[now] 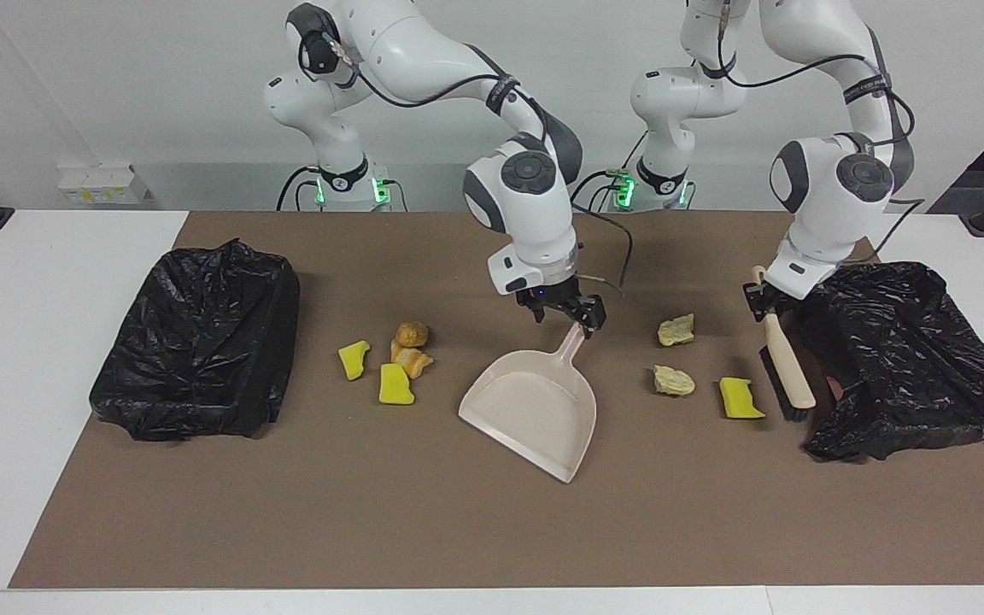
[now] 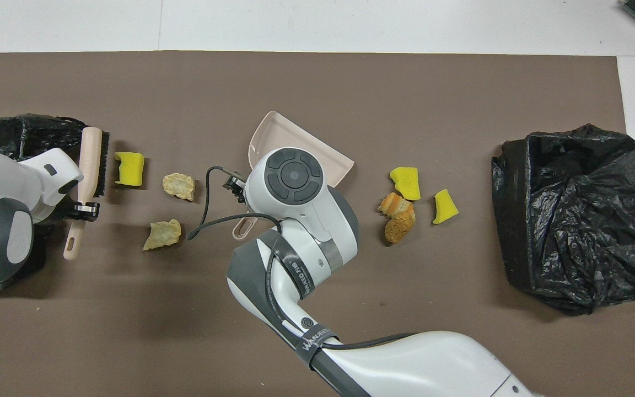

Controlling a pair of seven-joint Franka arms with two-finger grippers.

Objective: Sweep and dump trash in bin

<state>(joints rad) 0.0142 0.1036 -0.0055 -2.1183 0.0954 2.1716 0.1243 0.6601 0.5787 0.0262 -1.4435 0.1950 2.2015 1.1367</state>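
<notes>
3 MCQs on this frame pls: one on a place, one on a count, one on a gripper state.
1. Where is the brush?
A. inside the dustpan
B. beside the bin at the left arm's end of the table
C. beside the bin at the right arm's end

2. How many yellow sponge chunks lie on the mat?
A. one
B. three
C. five

3. What is the left gripper doing?
A. shut on the brush handle
B. open over the dustpan
C. gripping a sponge chunk

Key:
1 B, the brush hangs next to the black bin, with its bristles beside a sponge chunk.
2 B, that chunk plus two toward the right arm's end.
3 A, its fingers clamp the brush handle; the right gripper is the open one, at the handle of the dustpan.
</notes>
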